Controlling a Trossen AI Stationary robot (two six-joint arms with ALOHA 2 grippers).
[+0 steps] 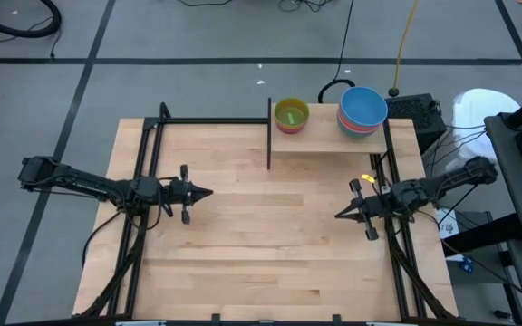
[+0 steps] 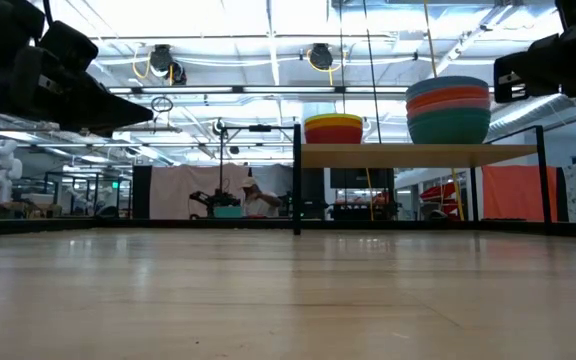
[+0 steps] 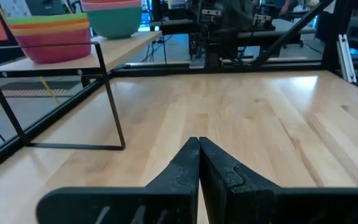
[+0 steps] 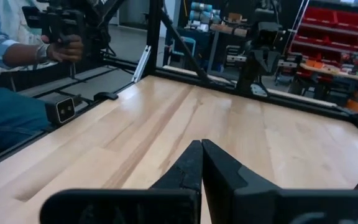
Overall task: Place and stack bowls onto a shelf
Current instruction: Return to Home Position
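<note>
The shelf (image 1: 329, 143) stands at the table's far edge, a pale board raised on thin dark legs with a dark open wire frame on its left short side. Two stacks of bowls rest on it: a smaller stack with a yellow and lime green bowl on top (image 1: 291, 115), and a larger stack topped by a blue bowl (image 1: 362, 109) over orange, red and teal ones (image 2: 448, 110). My left gripper (image 1: 208, 192) is shut above the table's left side. My right gripper (image 1: 337, 215) is shut above the right side. Both are empty and far from the shelf.
The tabletop (image 1: 270, 244) between the arms is bare pale wood. Black frame rails run along its left (image 1: 143, 181) and right (image 1: 397, 244) sides. A person sits beyond the table (image 4: 11, 68), holding a device. Cables and a black box (image 1: 415, 109) lie behind the shelf.
</note>
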